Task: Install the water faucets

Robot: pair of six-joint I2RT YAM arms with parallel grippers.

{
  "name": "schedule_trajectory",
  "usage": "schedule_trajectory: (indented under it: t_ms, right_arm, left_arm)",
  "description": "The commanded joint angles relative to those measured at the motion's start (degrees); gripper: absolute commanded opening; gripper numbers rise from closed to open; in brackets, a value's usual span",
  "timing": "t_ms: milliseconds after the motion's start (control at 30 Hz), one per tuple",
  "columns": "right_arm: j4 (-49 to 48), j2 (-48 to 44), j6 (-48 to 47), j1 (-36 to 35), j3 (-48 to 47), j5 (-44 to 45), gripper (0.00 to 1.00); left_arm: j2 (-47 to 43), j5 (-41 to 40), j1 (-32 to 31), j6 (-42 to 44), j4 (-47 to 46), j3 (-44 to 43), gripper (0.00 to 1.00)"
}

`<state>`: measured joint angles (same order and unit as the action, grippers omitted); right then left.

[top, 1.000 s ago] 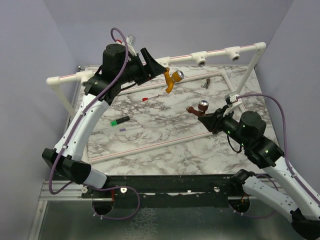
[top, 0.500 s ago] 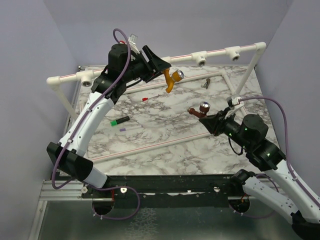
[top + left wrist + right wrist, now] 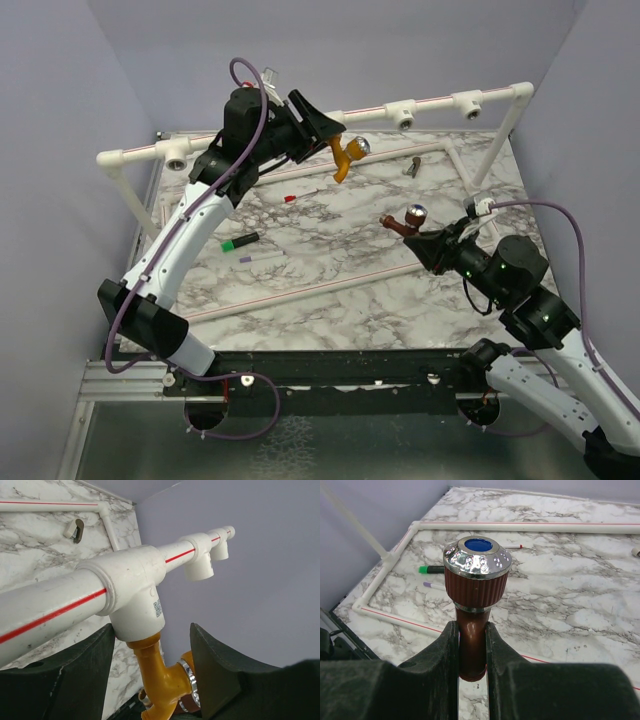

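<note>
Two faucets: orange (image 3: 159, 679) in T-fitting (image 3: 134, 592), brown (image 3: 477, 580) in right gripper (image 3: 418, 236).

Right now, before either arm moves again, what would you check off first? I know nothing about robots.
1. Orange faucet seated in its T-fitting: ok, the stem enters the socket. How tight it is: cannot tell.
2. Left gripper free of that faucet: ok, jaws stand apart on either side, with a gap showing on one side.
3. Right gripper holding the reddish-brown faucet: ok, shut on its stem, knob up.
4. A free socket: ok, three empty fittings sit on the pipe rail.
5. Reddish-brown faucet lined up with a socket: not ok, it is over the marble table, away from the rail.
</note>
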<state>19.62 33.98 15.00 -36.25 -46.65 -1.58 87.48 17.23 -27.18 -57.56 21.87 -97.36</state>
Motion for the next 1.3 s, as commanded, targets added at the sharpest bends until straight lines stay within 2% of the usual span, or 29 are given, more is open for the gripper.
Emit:
schedule_trajectory:
  t_ms: [0, 500, 567, 700, 833, 967, 1267]
  right_arm:
    - [0.65, -1.24, 0.55, 0.21, 0.57, 1.32, 0.01]
    - [1.07, -2.07, 0.4, 0.21, 1.04, 1.24, 0.01]
    - [1.18, -2.16, 0.38, 0.21, 1.04, 1.14, 0.0]
    - [1.31, -2.49, 0.38, 0.21, 1.04, 1.14, 0.01]
    - [1.41, -2.34, 0.51, 0.21, 0.96, 0.88, 0.01]
    - [1.41, -1.6, 0.8, 0.21, 0.39, 0.53, 0.0]
    - [3.3, 0.29, -0.75, 0.21, -2.6, 6.13, 0.0]
  left_arm:
    - [2.1, -3.34, -1.74, -4.21, -3.15, 1.14, 0.61]
    - [-1.38, -16.26, -5.87, -8.69, -3.24, 5.74, 0.59]
    - [-1.08, -15.82, -5.95, -8.88, -3.44, 5.61, 0.55]
    - [-1.1, -15.04, -6.04, -8.81, -3.93, 5.94, 0.38]
    - [-2.46, -15.76, -6.0, -8.42, -4.04, 7.01, 0.26]
    - [-4.27, -16.79, -5.96, -7.65, -4.03, 8.12, 0.02]
    - [-11.61, -24.86, -5.57, -4.67, -1.66, 11.31, 0.0]
